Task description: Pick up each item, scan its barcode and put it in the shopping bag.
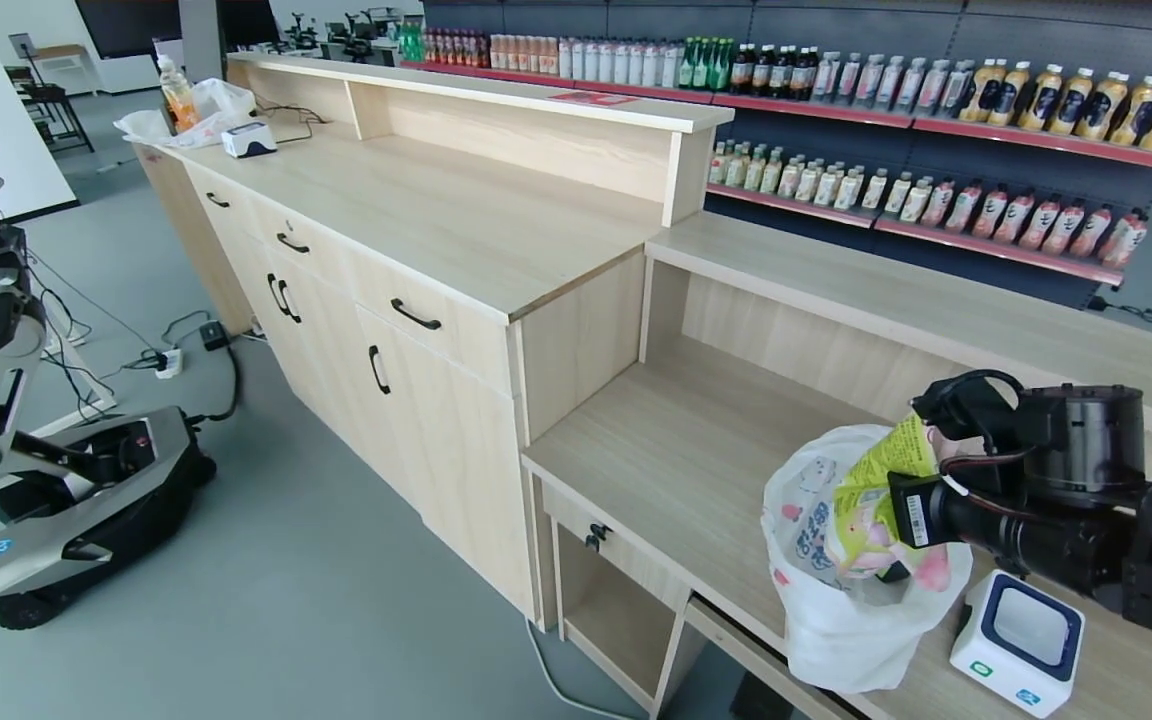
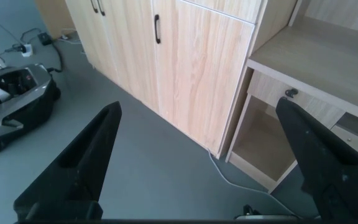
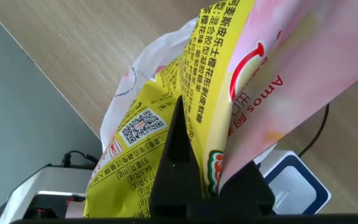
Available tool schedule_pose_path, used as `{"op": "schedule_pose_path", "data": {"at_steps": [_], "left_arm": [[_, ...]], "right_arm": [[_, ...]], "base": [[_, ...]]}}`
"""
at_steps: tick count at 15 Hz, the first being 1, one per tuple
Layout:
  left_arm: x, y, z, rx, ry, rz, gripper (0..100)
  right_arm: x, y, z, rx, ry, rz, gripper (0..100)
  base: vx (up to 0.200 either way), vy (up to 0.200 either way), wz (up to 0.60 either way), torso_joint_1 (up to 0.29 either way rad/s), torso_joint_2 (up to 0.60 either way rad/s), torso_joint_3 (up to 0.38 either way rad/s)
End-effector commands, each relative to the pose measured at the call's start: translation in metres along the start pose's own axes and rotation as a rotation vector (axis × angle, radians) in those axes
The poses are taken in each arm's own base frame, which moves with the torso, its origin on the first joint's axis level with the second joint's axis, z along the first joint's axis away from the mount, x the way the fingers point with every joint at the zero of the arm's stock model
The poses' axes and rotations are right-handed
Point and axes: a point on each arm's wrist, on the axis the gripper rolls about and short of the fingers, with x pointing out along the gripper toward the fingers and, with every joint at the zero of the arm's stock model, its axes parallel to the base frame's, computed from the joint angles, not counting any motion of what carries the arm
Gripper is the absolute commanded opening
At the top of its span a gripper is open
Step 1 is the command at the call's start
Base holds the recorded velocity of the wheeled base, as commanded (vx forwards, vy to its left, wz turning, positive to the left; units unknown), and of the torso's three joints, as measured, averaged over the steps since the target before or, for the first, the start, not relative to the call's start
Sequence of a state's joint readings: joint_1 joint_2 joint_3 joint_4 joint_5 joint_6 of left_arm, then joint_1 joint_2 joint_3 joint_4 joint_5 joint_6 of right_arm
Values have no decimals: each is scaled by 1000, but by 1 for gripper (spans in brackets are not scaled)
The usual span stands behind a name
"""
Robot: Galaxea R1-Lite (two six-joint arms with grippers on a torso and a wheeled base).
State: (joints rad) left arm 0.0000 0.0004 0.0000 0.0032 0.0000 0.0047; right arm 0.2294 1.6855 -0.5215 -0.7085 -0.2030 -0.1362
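Note:
My right gripper (image 1: pixel 904 535) is shut on a yellow and pink snack packet (image 1: pixel 886 470) at the mouth of the white shopping bag (image 1: pixel 836 620), which stands on the low desk (image 1: pixel 676 450). The packet's lower part sits inside the bag. In the right wrist view the fingers (image 3: pixel 179 155) pinch the snack packet (image 3: pixel 166 124) above the shopping bag (image 3: pixel 145 59). A white barcode scanner (image 1: pixel 1021 640) with a dark blue rim stands just right of the bag; in the right wrist view the scanner (image 3: pixel 291 180) appears behind the packet. My left gripper (image 2: pixel 194 168) hangs open over the grey floor in front of the cabinets, holding nothing.
A long wooden counter (image 1: pixel 436 220) with drawers runs back to the left; at its far end lie another plastic bag with a bottle (image 1: pixel 191 105) and a second scanner (image 1: pixel 248 140). Shelves of bottles (image 1: pixel 936 100) line the back wall. Another wheeled robot (image 1: pixel 66 500) stands on the floor at left.

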Motion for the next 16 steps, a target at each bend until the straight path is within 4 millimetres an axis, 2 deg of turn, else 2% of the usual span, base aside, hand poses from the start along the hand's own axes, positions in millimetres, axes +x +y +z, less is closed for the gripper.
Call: {"op": "schedule_pose_path", "data": {"at_steps": [1,11,16], "left_arm": [[0,0,0,0,-1,0,100],[0,0,0,0,-1,0,100],[0,0,0,0,-1,0,100]], "right_arm": [[1,0,-1,-4,6,1,0],[5,1,-4,-7,21,3,0],[16,4,-12,-15,63,7,0]], "base": [[0,0,0,0,0,0],[0,0,0,0,0,0],[0,0,0,0,0,0]]}}
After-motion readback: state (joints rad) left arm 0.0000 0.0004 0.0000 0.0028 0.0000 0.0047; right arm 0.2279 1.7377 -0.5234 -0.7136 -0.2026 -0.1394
